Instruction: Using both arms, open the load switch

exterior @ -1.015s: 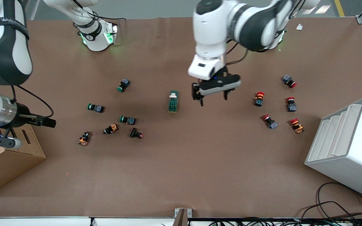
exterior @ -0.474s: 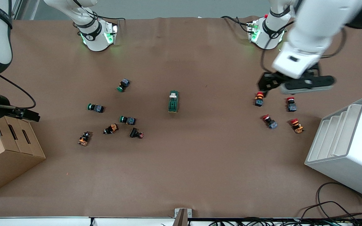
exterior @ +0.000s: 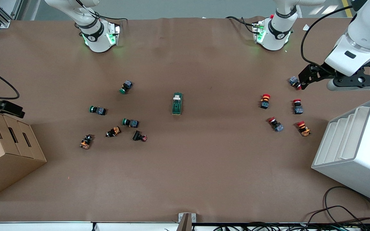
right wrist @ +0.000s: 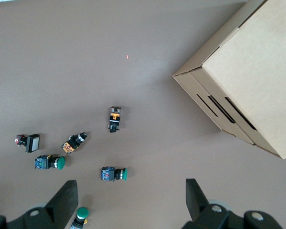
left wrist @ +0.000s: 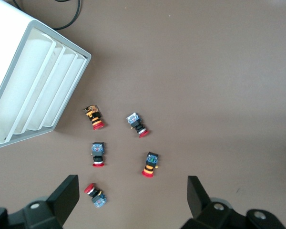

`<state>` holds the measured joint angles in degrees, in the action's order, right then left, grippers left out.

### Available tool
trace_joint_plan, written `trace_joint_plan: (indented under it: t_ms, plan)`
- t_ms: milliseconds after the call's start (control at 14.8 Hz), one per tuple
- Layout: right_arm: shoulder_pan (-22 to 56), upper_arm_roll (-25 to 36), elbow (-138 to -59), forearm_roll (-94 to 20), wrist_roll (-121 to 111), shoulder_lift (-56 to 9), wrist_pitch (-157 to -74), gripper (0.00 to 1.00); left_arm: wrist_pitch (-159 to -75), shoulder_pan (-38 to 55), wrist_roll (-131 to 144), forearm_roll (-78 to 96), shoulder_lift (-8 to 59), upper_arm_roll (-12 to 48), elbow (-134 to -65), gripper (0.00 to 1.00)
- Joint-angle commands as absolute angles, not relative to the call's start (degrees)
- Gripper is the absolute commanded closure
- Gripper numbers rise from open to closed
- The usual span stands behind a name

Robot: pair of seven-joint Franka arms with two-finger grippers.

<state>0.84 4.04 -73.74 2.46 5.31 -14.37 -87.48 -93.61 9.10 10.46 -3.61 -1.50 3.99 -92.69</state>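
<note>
The load switch [exterior: 177,103], a dark-green block with a white lever piece at the end nearer the bases, lies alone on the brown table near its middle. My left gripper [exterior: 355,81] hangs open over the red-capped buttons near the white rack, well away from the switch. In the left wrist view, the left gripper [left wrist: 132,198] holds nothing and five red buttons lie on the table under it. My right gripper [exterior: 2,108] is up over the cardboard box's edge. The right wrist view shows the right gripper [right wrist: 129,200] open and empty above green-capped buttons.
Red-capped buttons [exterior: 297,106] lie scattered toward the left arm's end, beside a white slotted rack [exterior: 355,150]. Green-capped buttons [exterior: 130,122] and other small parts lie toward the right arm's end, near a cardboard box [exterior: 8,157]. Cables trail at the table's front corner [exterior: 348,211].
My left gripper has swung away from beside the load switch to above the red buttons by the rack. The right gripper has drawn back toward the box. The switch has not moved.
</note>
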Motion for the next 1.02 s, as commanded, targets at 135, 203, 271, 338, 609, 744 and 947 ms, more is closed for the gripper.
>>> trace_joint_plan:
  t_ms: [135, 203, 271, 338, 609, 744, 947]
  plan:
    - [0.88, 4.66, -80.57, 0.26, 4.57, -7.49, -87.27, 0.0, -93.25, 5.8, 4.31, -0.26, -4.92, 4.22, -95.97, 0.0]
    - [1.05, 4.75, -83.64, 0.26, 4.48, -5.3, -87.97, 0.0, -93.25, 5.45, 2.83, -0.18, -5.36, 3.96, -96.67, 0.0]
    - [1.14, 4.75, -85.93, 0.26, 4.48, -3.45, -88.85, 0.0, -93.25, 5.19, 2.03, -0.18, -6.41, 3.78, -97.38, 0.0]
    - [1.14, 4.83, -88.13, 0.26, 4.57, -1.86, -89.55, 0.0, -93.16, 5.1, 1.59, -0.09, -6.76, 3.52, -97.56, 0.0]
    - [1.23, 4.83, -92.02, 0.26, 4.57, 2.1, -89.83, 0.0, -92.46, 5.01, 1.84, 1.41, -8.0, 2.9, -98.88, 0.0]
    - [1.23, 4.83, -92.11, 0.26, 4.57, 3.07, -89.39, 0.0, -92.2, 5.1, 1.49, 1.49, -7.39, 1.76, -97.83, 0.0]
    - [1.14, 4.83, -92.2, 0.26, 4.66, 4.39, -88.51, 0.0, -92.2, 5.1, 1.93, 1.41, -7.21, 1.67, -97.3, 0.0]
